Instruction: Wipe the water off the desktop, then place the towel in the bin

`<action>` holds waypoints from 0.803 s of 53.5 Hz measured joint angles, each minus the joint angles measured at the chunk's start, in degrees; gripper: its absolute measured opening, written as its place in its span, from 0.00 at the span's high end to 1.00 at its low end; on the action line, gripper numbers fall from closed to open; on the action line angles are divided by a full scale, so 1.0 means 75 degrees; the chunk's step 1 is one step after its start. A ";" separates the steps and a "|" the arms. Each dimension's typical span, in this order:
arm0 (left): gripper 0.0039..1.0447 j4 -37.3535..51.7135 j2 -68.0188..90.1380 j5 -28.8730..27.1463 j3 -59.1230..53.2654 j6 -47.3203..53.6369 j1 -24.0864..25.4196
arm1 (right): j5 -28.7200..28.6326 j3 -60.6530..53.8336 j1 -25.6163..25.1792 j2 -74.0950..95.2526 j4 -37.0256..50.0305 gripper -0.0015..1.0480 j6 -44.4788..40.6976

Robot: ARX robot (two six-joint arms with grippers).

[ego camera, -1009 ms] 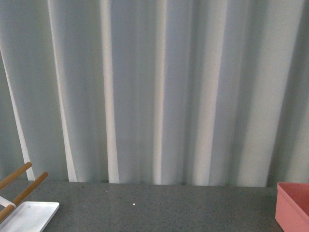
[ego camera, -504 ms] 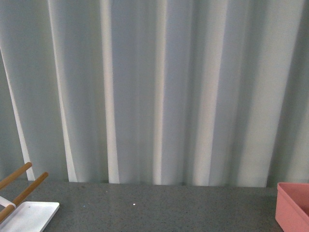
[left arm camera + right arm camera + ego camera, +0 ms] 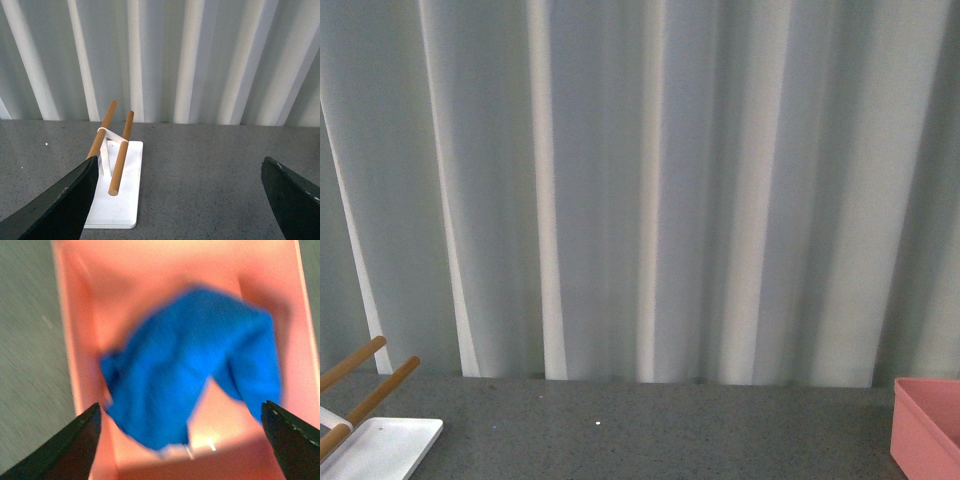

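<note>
1. My right hand (image 3: 180, 440) is spread wide with nothing in it, hovering above the bin (image 3: 75, 355). The towel (image 3: 190, 380) lies rumpled inside, between the pink walls. The wrist picture is blurry, so I can't say whether it's fully settled on the bottom or hanging on a wall.

2. My left hand (image 3: 180, 200) is released too and empty, over the desk (image 3: 200, 165) near the white rack (image 3: 117, 195) with its two wooden rods (image 3: 121, 152).

3. From the body camera neither arm shows, just the bin's corner (image 3: 925, 425) at the right edge of the desk, the rack at the left and the curtain (image 3: 640, 190) behind.

4. To finish this step well I'd lift the right hand straight up, fingers kept wide so nothing snags the fluffy cloth and drags it back out. Then a look at the rim for any corner hanging over.

5. I can't spot any leftover water on the desk, though the speckled surface would hide it.

6. Writing, labels, brands - none readable anywhere.
</note>
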 joint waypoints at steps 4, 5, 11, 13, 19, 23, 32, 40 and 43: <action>0.06 0.0000 0.0000 -0.0026 0.0000 -0.0003 0.0000 | -0.1617 -0.1958 0.0003 -0.0440 0.3879 0.26 0.0420; 0.06 0.0000 0.0000 -0.0015 0.0000 -0.0003 0.0000 | -0.1664 -0.2194 0.0023 -0.0495 0.4319 0.28 0.0440; 0.06 0.0000 0.0000 -0.0003 -0.0003 0.0000 0.0000 | -0.1623 -0.4660 0.0373 -0.1431 0.9626 0.55 0.0574; 0.06 0.0000 0.0003 0.0000 0.0000 0.0000 0.0000 | -0.1545 -0.4951 0.0449 -0.1778 1.0025 0.62 0.0583; 0.06 0.0000 0.0000 -0.0003 0.0000 0.0000 0.0000 | -0.1390 -0.5834 0.0656 -0.2524 1.0258 0.82 0.0603; 0.06 0.0000 0.0000 -0.0003 0.0000 0.0000 0.0000 | -0.1241 -0.6400 0.0766 -0.2847 1.0258 0.97 0.0597; 0.06 0.0000 0.0000 -0.0003 -0.0003 0.0000 0.0000 | -0.1040 -0.7189 0.0965 -0.3791 1.0194 0.97 0.0612; 0.06 0.0000 0.0000 -0.0003 0.0000 -0.0003 0.0000 | -0.0560 -0.7930 0.1332 -0.4715 0.9993 0.97 0.0612; 0.06 0.0000 0.0000 0.0000 0.0000 0.0000 0.0000 | -0.0408 -0.8285 0.1577 -0.4870 1.0177 0.97 0.0612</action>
